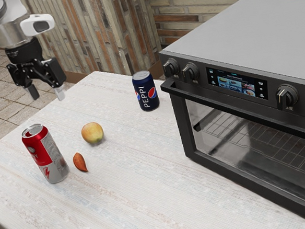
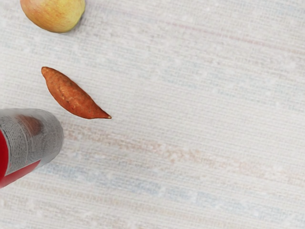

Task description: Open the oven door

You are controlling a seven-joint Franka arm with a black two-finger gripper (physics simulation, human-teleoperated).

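The oven door (image 1: 249,147) is seen shut, its handle (image 1: 219,102) ungrasped; the gripper (image 1: 47,93) is spread apart; reaching and pulling are left.

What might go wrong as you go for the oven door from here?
The blue can stands close to one end of the door handle, so my open gripper might knock it over on approach. Knobs sit just above the handle, and I could bump one. The tall red can might tip if I sweep low.
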